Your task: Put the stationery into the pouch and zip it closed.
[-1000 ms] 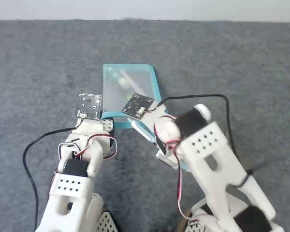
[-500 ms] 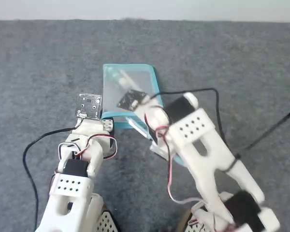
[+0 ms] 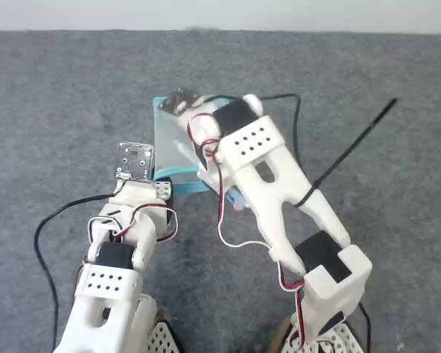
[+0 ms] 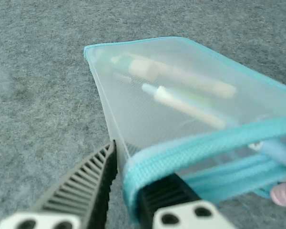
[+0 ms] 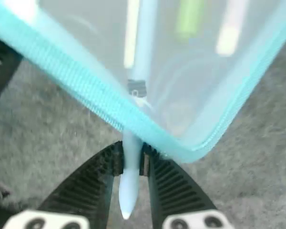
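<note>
We are filling the pouch (image 4: 181, 102) in the middle of the tabletop (image 3: 375, 81): our left claw (image 4: 121, 160) pinches its zip edge (image 4: 190, 145), our right claw (image 5: 131, 155) pinches a blue pen (image 5: 127, 191) partly inside, which we think needs pushing deeper.

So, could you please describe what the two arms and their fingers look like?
The left arm and right arm are white plastic shells with black motors, dotted with small holes. Red, white and black wires loop along them. The fingers are dark grey and ribbed.

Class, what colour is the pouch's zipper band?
Turquoise; the zipper band shows best in the left wrist view.
</note>
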Robot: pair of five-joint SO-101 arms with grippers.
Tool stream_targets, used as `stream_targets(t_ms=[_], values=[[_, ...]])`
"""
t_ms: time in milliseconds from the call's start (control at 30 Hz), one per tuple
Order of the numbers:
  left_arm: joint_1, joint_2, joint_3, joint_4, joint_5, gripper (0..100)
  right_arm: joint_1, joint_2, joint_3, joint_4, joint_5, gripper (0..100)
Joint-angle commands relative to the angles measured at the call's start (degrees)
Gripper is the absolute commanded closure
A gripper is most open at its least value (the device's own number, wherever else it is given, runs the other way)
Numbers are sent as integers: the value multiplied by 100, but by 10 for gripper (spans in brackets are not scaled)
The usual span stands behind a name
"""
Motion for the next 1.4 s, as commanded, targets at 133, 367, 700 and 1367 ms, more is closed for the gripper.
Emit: stream_targets(t_ms=[133,367,700,1367], values=[[44,-62,-84,-141,-44,988,-119,-119,-774,84,-105,982],[202,-79,-48,-149,-44,988,-391,-119,-1152,40,-105,866],[185,-97,-31,-149,-53,988,-312,-699,-1468,-110,-273,875],[176,-105,-48,-132,-53,988,1007,-5226,6004,-3864,-422,876]])
